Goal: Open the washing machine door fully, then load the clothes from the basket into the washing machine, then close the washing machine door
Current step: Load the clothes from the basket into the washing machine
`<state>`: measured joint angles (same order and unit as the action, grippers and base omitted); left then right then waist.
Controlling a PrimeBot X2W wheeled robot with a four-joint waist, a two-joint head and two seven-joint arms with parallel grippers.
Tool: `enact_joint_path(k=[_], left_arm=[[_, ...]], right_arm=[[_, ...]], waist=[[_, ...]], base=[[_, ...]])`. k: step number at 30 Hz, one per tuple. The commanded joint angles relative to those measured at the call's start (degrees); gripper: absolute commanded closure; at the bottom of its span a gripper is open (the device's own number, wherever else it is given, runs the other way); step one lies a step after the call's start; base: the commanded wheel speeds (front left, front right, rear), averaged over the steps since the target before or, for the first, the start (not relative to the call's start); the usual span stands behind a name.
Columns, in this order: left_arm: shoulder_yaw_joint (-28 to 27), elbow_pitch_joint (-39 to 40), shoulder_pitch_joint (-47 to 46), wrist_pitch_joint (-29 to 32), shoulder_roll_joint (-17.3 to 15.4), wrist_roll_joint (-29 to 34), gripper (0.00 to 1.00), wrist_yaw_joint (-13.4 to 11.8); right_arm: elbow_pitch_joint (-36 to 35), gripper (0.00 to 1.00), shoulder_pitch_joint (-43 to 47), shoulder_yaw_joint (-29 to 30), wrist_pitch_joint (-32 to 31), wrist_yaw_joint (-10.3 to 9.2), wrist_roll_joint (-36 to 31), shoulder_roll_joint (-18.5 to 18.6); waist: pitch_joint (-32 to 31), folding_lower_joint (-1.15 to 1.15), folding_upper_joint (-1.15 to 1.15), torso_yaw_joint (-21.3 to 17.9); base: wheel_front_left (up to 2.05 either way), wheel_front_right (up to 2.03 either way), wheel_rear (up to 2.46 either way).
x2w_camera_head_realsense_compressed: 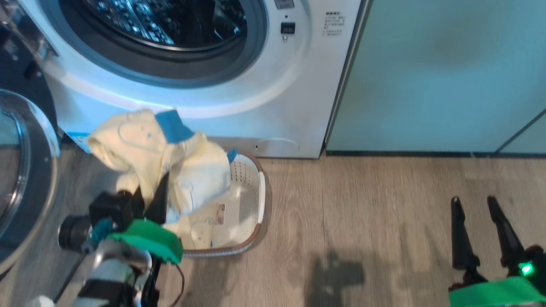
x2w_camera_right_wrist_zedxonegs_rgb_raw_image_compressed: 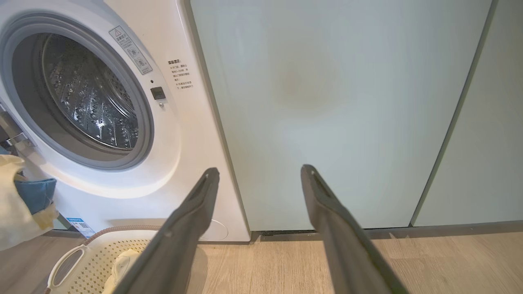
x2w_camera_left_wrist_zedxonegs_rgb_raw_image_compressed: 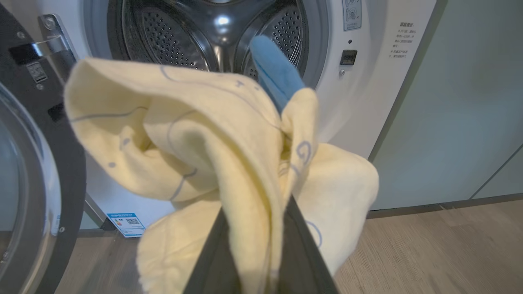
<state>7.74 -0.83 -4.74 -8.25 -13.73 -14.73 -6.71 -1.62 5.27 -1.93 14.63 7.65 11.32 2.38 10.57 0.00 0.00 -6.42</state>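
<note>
1. The left gripper [x2w_camera_head_realsense_compressed: 152,186] pinches the clothes [x2w_camera_head_realsense_compressed: 140,145], pale yellow with a blue cuff, between its 2 fingers, above the basket [x2w_camera_head_realsense_compressed: 261,192] at centre left.
2. More yellow cloth [x2w_camera_head_realsense_compressed: 200,230] lies in the basket.
3. The right gripper [x2w_camera_head_realsense_compressed: 472,200], lower right, has its fingers spread and holds nothing.
4. The washing machine door [x2w_camera_head_realsense_compressed: 25,170] stands open at the left edge.
5. The washing machine [x2w_camera_head_realsense_compressed: 298,85] carries a blue-and-white QR sticker [x2w_camera_left_wrist_zedxonegs_rgb_raw_image_compressed: 126,223] and small print [x2w_camera_right_wrist_zedxonegs_rgb_raw_image_compressed: 179,75], too small to read.
</note>
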Motion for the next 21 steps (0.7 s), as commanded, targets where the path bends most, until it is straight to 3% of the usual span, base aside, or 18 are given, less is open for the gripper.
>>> enact_joint_path(k=[1,14,21], left_arm=[[-2.2,1.6,-3.7,-0.3,-1.7,-0.4,1.0,0.0],[-5.5,-5.5,-20.3,3.5,-5.8,-3.2,1.0,1.9],[-7.6,-8.6,-29.9,11.4,-10.5,-6.8,1.0,4.6]], right_arm=[[-2.2,0.0,-2.8,-1.1,0.4,-0.16,0.4,0.5],[-3.9,0.0,-7.9,-0.7,0.4,-0.16,2.8,0.5],[-4.3,0.0,-10.5,-1.0,0.4,-0.16,4.9,0.5]], waist=[[1.7,0.0,0.0,-0.4],[15.1,0.0,0.0,-3.2],[21.1,0.0,0.0,-5.2]], base=[[0.0,0.0,0.0],[0.0,0.0,0.0],[0.0,0.0,0.0]])
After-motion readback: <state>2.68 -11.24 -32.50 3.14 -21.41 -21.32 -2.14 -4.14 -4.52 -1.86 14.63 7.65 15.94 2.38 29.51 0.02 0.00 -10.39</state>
